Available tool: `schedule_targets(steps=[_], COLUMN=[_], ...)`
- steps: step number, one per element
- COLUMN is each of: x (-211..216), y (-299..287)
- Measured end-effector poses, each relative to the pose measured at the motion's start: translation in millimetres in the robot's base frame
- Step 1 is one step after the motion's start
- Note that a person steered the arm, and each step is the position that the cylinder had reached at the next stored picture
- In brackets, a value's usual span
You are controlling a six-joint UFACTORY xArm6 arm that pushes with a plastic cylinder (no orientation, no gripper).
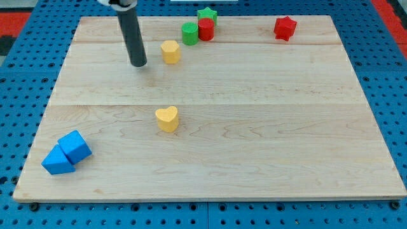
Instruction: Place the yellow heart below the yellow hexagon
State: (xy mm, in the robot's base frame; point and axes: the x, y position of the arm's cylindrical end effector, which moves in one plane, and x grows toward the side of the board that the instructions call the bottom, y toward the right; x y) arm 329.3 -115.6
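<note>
The yellow heart [167, 118] lies on the wooden board a little left of the middle. The yellow hexagon [170, 51] lies near the view's top, almost straight above the heart, with a wide gap between them. My tip [138, 65] rests on the board just left of the hexagon and slightly below it, apart from it. The heart is well below my tip and to its right.
A green cylinder [189, 33] and a red cylinder [205, 29] touch each other right of the hexagon, with a green star [206, 14] behind them. A red star [285, 28] lies at the top right. Two blue blocks [75, 146] [58, 160] sit at the bottom left.
</note>
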Motion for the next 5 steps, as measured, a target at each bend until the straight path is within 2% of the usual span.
schedule_targets(steps=[1, 2, 3, 4, 5], x=[10.5, 17.9, -13.4, 52.8, 168.6], y=[52.5, 51.2, 74.7, 85.9, 103.8])
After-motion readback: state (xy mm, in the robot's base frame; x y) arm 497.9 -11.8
